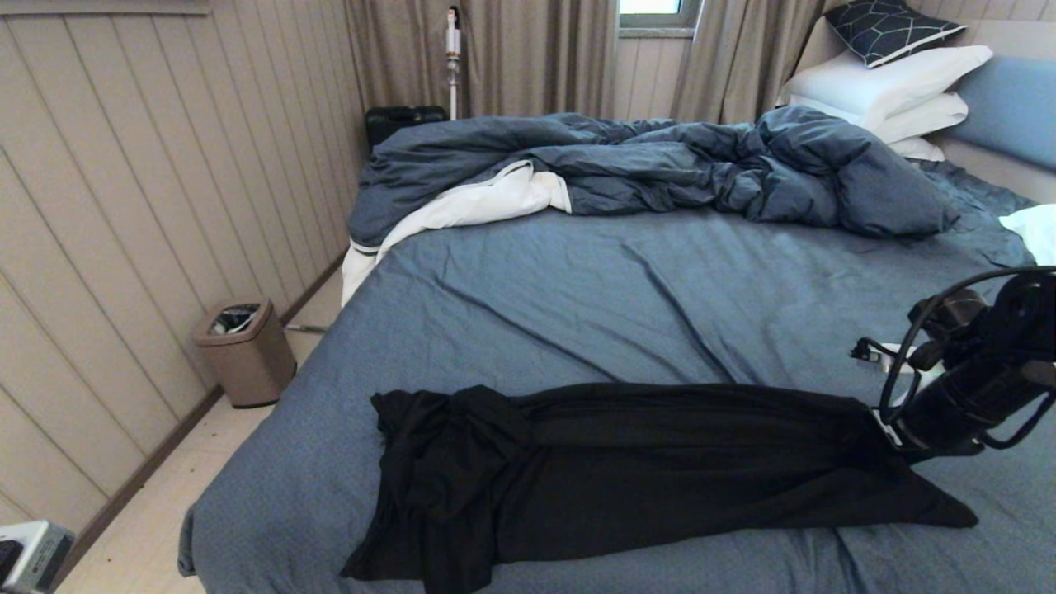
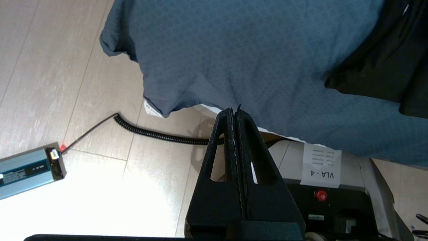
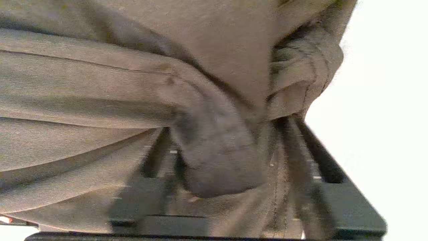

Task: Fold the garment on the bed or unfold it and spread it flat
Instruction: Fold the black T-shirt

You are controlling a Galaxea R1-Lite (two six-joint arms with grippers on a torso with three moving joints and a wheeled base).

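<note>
One black T-shirt (image 1: 660, 470) lies bunched into a long band across the near part of the bed (image 1: 577, 289), running from about 9 o'clock to 3 o'clock in the head view, with its crumpled wider end toward 8 o'clock and a narrow tip at 4 o'clock. No print shows on it. The right tool (image 3: 230, 174) is at the shirt's 3 o'clock end; in the right wrist view folds of the cloth sit between its fingers (image 3: 157, 157), which are partly apart, though I cannot tell whether they grip it firmly. The left tool (image 2: 235, 115) hangs off the bed's near corner above the floor (image 2: 67, 83), its fingers pressed together on nothing. A rumpled blue duvet (image 1: 660, 165) lies at 12 o'clock, white pillows (image 1: 891, 82) at 1 o'clock. A small bin (image 1: 245, 352) stands on the floor at 9 o'clock.
</note>
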